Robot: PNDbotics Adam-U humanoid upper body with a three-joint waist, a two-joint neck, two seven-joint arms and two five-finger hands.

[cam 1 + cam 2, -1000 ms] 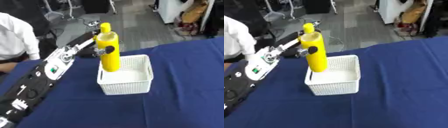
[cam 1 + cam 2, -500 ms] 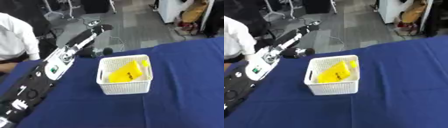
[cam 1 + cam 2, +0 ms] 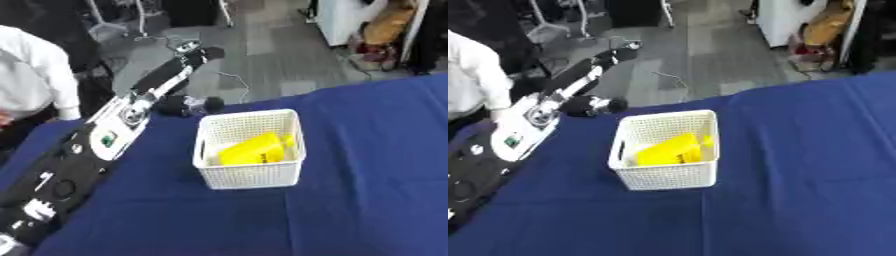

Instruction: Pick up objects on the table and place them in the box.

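Observation:
A yellow bottle (image 3: 250, 152) lies tilted on its side inside the white mesh box (image 3: 254, 178), which stands on the blue table (image 3: 367, 175). My left arm comes in from the lower left. Its hand (image 3: 166, 81) is open beyond the box's far left corner, with fingers stretched out over the floor and the thumb (image 3: 187, 105) sticking out towards the box. The hand holds nothing and is clear of the box. My right hand shows in neither view.
The table's far edge (image 3: 350, 87) runs at a slant just behind the box. Past it lies grey floor with a cable (image 3: 234, 80) and chair legs. Bare blue cloth spreads to the right of the box and in front of it.
A second ago my left hand held the yellow bottle upright over the box. It let go, the bottle now lies in the box, and the open hand has stayed about where it was.

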